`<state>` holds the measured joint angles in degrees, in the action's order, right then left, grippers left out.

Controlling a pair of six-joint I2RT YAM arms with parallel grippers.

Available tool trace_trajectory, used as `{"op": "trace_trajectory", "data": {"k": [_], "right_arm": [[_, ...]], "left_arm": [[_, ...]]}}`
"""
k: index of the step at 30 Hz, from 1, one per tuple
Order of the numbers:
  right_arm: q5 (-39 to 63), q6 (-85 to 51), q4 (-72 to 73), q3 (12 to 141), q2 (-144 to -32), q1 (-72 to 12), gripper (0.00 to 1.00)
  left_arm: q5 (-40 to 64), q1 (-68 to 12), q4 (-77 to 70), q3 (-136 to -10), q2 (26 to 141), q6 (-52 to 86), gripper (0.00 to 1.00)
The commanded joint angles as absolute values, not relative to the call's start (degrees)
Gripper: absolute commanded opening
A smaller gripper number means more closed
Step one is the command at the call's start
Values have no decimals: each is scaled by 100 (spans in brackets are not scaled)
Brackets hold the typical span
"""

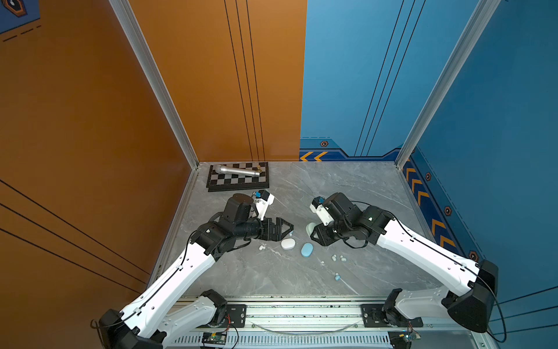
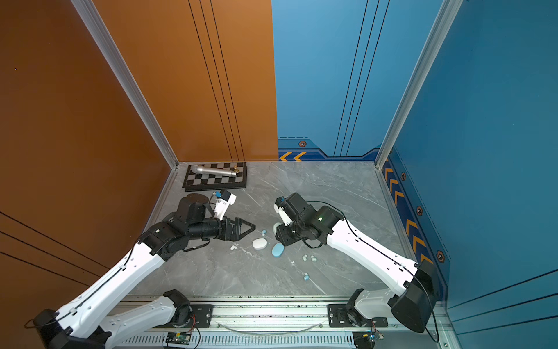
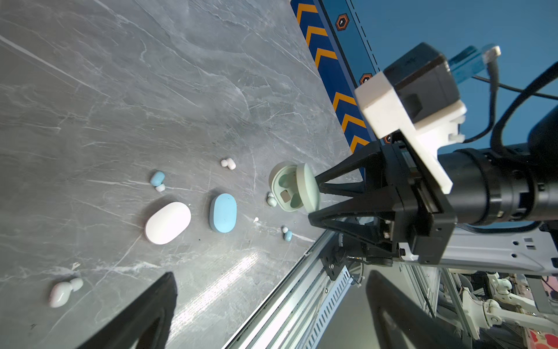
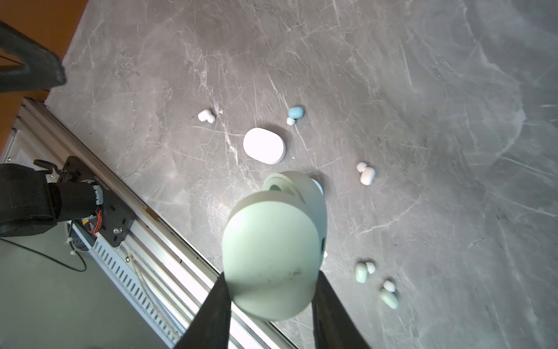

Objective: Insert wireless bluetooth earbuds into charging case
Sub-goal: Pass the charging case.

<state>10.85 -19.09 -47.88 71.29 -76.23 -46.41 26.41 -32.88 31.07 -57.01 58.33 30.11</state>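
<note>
1. Counting the cases first, you have three oval charging cases: on the grey marble table the white charging case and the blue charging case lie closed, just beside each other.
2. Your right gripper is clamped on the third, the mint green charging case, which is hinged open; you hold it clear of the table.
3. Your left gripper has its fingers spread wide with nothing between them.
4. You have six wireless bluetooth earbuds loose on the table: two white, two pale blue, two mint green.
5. One white earbud lies near the left gripper; the second white earbud shows only in the wrist views, beyond the blue charging case from that gripper.
6. One pale blue earbud sits just beside the left fingertips; the other pale blue earbud lies alone nearer the front rail.
7. Both mint green earbuds lie close together between the blue charging case and your right arm.
8. One chessboard carrying one silver microphone lies in the far left corner.
</note>
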Motion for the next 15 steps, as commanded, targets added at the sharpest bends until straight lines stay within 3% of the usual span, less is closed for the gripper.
{"op": "trace_trajectory", "data": {"k": [1,5,15], "right_arm": [[1584,-1767,-4641,7103,-7542,-4579,28],[1859,-1784,-4638,7167,-7514,-4467,28],[3065,-1942,-4608,7364,-7396,-3739,28]], "left_arm": [[2872,-3407,3089,-5776,5948,3145,98],[2806,-3476,2970,-5704,5987,3182,100],[2891,-3498,2576,-5450,6068,3460,88]]}}
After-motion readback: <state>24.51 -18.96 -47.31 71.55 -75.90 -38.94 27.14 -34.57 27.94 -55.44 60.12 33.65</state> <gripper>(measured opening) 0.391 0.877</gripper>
